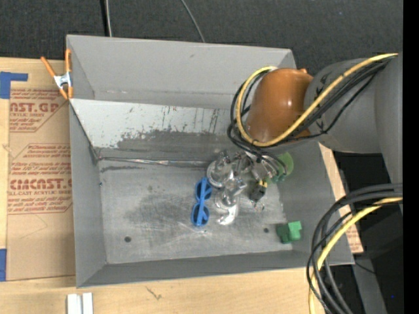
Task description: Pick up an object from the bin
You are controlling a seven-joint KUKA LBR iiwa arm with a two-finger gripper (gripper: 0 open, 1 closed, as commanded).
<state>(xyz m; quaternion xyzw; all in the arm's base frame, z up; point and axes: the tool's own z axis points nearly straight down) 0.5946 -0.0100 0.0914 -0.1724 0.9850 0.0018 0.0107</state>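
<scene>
Claw (227,200) is down at floor level in the bin (131,175), right of centre. Can't tell if it's spread or closed: the metal parts and glare blur together from this angle. Nothing visibly pinched in it.

Nearest item: blue toy glasses (201,203), lying flat on the floor just left of the claw, long axis running roughly front to back. The claw's shiny tip sits right against their right edge; can't tell whether that's contact or only overlap in view.

Other items:
- green round piece (285,164), right of the claw, partly hidden behind the claw body, close to the right wall
- green block (289,231), front-right corner, near both walls, well apart from the glasses

Orange cover (278,103) and yellow-black cables (243,103) hang over the back-right part of the bin.

Room: the left half of the floor is bare metal, open up to the left and front walls. The right side is tight, with the wrist, both green items and the right wall all close together.
</scene>
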